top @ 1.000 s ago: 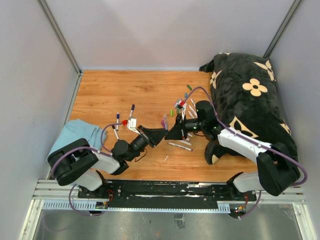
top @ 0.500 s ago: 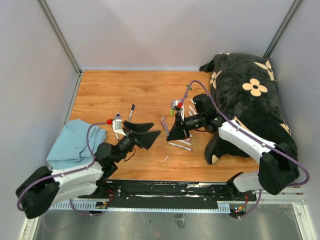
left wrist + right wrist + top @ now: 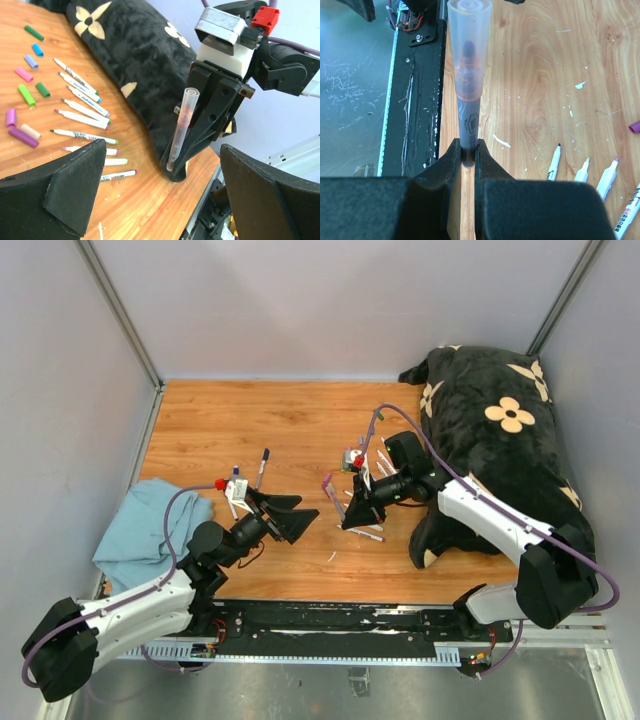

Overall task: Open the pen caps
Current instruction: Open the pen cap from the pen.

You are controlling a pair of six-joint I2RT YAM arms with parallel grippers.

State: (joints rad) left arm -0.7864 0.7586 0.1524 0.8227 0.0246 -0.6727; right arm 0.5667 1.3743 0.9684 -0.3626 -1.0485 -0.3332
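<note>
The right end effector (image 3: 350,520) is pressed together on the tail of a grey pen (image 3: 468,125). The pen stands up along its fingers with a translucent pinkish cap (image 3: 468,50) seated on its top end. The left end effector (image 3: 308,506) is spread wide and holds nothing. In its own camera's view the pen and cap stand straight ahead, apart from both fingers (image 3: 75,185), and a strip of bare wood separates the two end effectors.

On the far side of the right end effector lies a row of uncapped pens (image 3: 82,107). Past them the loose pen caps (image 3: 26,95), in green, blue, lilac, pink and purple, are scattered on the counter (image 3: 250,430). A black flowered cushion (image 3: 500,440) crowds the right end effector's outer side, filling the counter up to the right wall. Beyond the left end effector the wood runs open to the far wall. Behind it a blue cloth (image 3: 150,525) lies at the left edge, and two pens with dark tips (image 3: 262,462) lie just beside its far finger. The near edge ends at a black rail (image 3: 330,620).

A second ago the left end effector was nearly closed, its tips meeting the right one's at the pen. It has since opened fully and drawn back to the left, and its arm has swung out toward the near-left corner. The right end effector has kept its pinch and shifted only slightly.
</note>
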